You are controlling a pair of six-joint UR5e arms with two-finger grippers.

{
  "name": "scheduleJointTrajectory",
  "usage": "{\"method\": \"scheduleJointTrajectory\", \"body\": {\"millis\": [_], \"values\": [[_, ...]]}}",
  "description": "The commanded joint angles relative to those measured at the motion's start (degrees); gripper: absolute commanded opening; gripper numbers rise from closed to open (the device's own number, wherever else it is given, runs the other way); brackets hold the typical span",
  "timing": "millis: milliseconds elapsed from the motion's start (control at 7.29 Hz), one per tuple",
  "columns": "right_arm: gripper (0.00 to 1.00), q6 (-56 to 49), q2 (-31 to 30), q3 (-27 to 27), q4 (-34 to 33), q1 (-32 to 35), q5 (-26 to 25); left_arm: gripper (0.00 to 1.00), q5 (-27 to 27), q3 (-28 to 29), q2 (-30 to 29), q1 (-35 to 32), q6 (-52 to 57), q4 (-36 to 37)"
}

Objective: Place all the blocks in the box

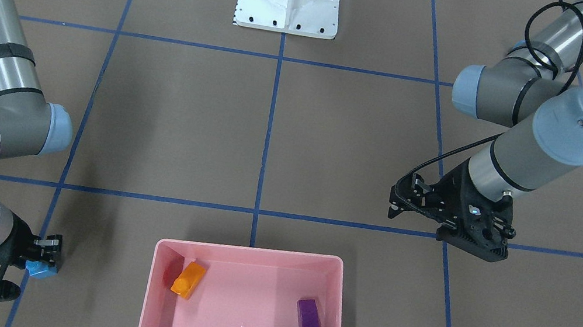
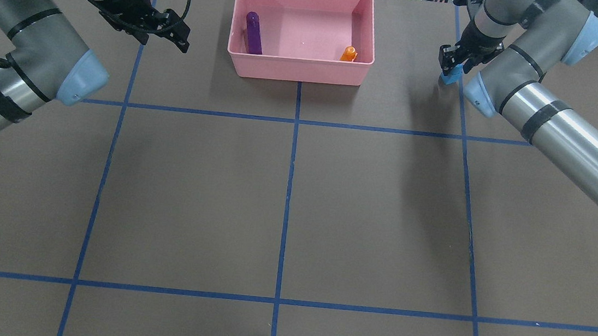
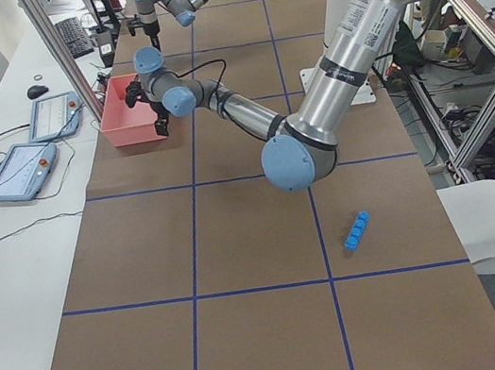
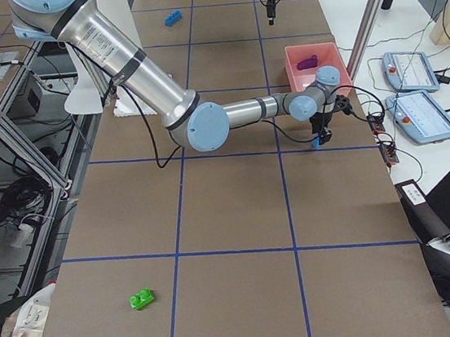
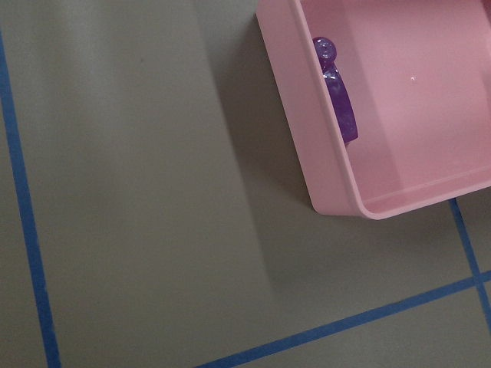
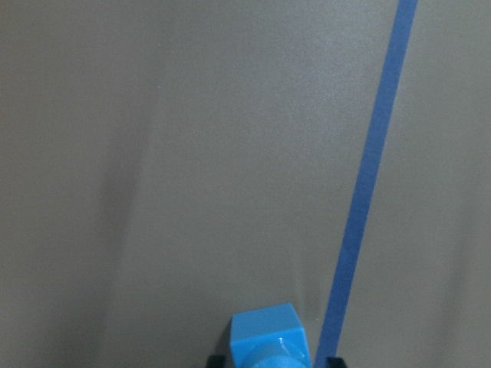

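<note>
R gripper point(image 1: 43, 262) closing around blue 1-stud block point(image 1: 40, 269), outside box point(image 1: 253, 249), well off its side toward robot's right. Block is low over table point(image 2: 192, 190); can't tell if touching. Wrist cam: block point(image 6: 267, 341) between still-open fingers at bottom edge, just beside blue tape line point(image 6: 368, 184).

L gripper point(image 1: 392, 203) near box's other side, outside it, nothing in it. Jaws apart.

Inside box: orange block point(image 1: 188, 279) by the wall nearest R gripper, purple block point(image 1: 310, 319) along the wall nearest L gripper, lying on its side.

Outside box: long blue block point(image 3: 357, 232) well apart from box, toward table's left end. Green block point(image 4: 142, 298) well apart from box, toward the right end.
</note>
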Motion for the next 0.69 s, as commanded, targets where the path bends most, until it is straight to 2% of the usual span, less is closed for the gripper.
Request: {"method": "scheduleJointTrajectory", "body": {"millis": [0,137,274,411,548], "values": [[0.00,0.2,0.2,0.0,-0.1,0.3,0.0,1.00,0.0,-0.2,0.1,0.1,-0.3,-0.1],[0.00,5.4,1.4,0.2,-0.3,1.0,0.1,1.00,0.0,-0.6,0.5,0.0,-0.1,-0.1],[0.00,14.6,3.3,0.5,-0.5,1.6,0.2,1.00,-0.3,-2.9,3.0,0.0,0.3,0.0],[0.00,19.4,6.0,0.5,-0.9,2.3,0.6,1.00,-1.8,-6.3,5.9,-0.2,0.6,0.0],[0.00,28.5,9.8,0.5,-5.7,2.4,0.6,1.00,-2.0,-8.6,8.4,-0.2,0.7,0.0]]}}
